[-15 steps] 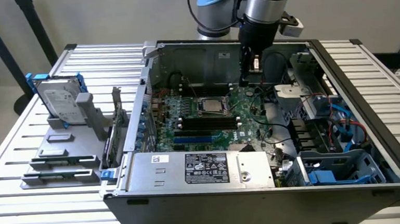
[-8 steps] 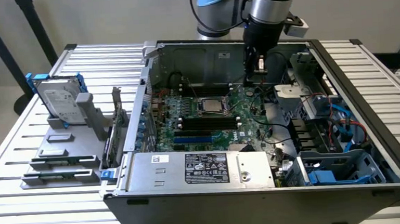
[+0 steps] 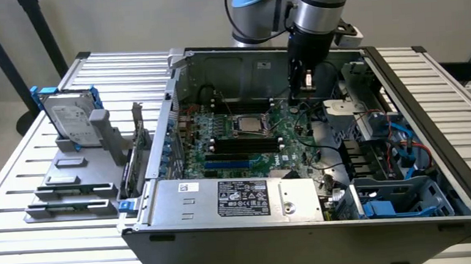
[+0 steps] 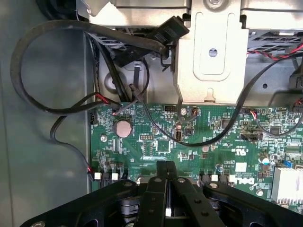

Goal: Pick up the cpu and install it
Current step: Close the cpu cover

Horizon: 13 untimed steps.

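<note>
Above the motherboard's rear edge, your hand hangs with fingers pressed together, gripping nothing. The cpu lies mid-board, well apart. Loose cables close by could snag any sweep.

Below the gripper lies a green motherboard with a coin cell near it, black cables looping beside and a metal bracket beyond, while a hard drive stands well apart, outside the case, toward the exterior view's left
</note>
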Available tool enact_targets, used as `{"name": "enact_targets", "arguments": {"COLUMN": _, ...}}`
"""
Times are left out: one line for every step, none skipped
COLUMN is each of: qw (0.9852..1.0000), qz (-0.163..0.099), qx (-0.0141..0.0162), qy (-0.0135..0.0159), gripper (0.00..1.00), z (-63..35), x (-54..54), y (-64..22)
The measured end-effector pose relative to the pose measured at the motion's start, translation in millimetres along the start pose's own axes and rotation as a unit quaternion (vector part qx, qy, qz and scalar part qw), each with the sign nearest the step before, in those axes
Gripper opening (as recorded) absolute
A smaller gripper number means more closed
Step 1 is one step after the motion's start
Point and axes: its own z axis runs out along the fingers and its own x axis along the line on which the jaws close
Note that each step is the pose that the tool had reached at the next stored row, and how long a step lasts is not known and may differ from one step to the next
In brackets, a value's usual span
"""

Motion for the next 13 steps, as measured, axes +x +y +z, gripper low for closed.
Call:
{"name": "enact_targets", "arguments": {"qw": 1.0000, "qz": 0.000, "qx": -0.0004, "qy": 0.0000, "gripper": 0.11, "z": 1.8, "x": 0.0, "y": 0.1}}
{"name": "enact_targets", "arguments": {"qw": 1.0000, "qz": 0.000, "qx": -0.0008, "qy": 0.0000, "gripper": 0.11, "z": 3.6, "x": 0.0, "y": 0.2}}
{"name": "enact_targets", "arguments": {"qw": 1.0000, "qz": 0.000, "qx": -0.0011, "qy": 0.0000, "gripper": 0.11, "z": 5.5, "x": -0.1, "y": 0.2}}
{"name": "enact_targets", "arguments": {"qw": 1.0000, "qz": 0.000, "qx": -0.0013, "qy": 0.0000, "gripper": 0.11, "z": 7.3, "x": -0.1, "y": 0.3}}
{"name": "enact_targets", "arguments": {"qw": 1.0000, "qz": 0.000, "qx": -0.0014, "qy": 0.0002, "gripper": 0.11, "z": 9.1, "x": -0.1, "y": 0.3}}
{"name": "enact_targets", "arguments": {"qw": 1.0000, "qz": 0.000, "qx": -0.0015, "qy": 0.0004, "gripper": 0.11, "z": 10.9, "x": -0.2, "y": 0.4}}
{"name": "enact_targets", "arguments": {"qw": 1.0000, "qz": -0.001, "qx": -0.0014, "qy": 0.0008, "gripper": 0.11, "z": 12.7, "x": -0.2, "y": 0.4}}
{"name": "enact_targets", "arguments": {"qw": 1.0000, "qz": -0.001, "qx": -0.0014, "qy": 0.0013, "gripper": 0.11, "z": 14.2, "x": -0.2, "y": 0.4}}
{"name": "enact_targets", "arguments": {"qw": 1.0000, "qz": -0.001, "qx": -0.0014, "qy": 0.0018, "gripper": 0.11, "z": 15.2, "x": -0.2, "y": 0.5}}
{"name": "enact_targets", "arguments": {"qw": 1.0000, "qz": -0.002, "qx": -0.0010, "qy": 0.0022, "gripper": 0.11, "z": 15.6, "x": -0.2, "y": 0.4}}
{"name": "enact_targets", "arguments": {"qw": 1.0000, "qz": -0.002, "qx": 0.0000, "qy": 0.0023, "gripper": 0.11, "z": 15.6, "x": -0.3, "y": 0.5}}
{"name": "enact_targets", "arguments": {"qw": 1.0000, "qz": -0.002, "qx": 0.0022, "qy": 0.0024, "gripper": 0.11, "z": 15.7, "x": -0.2, "y": 0.5}}
{"name": "enact_targets", "arguments": {"qw": 1.0000, "qz": -0.002, "qx": 0.0051, "qy": 0.0024, "gripper": 0.11, "z": 15.7, "x": -0.3, "y": 0.4}}
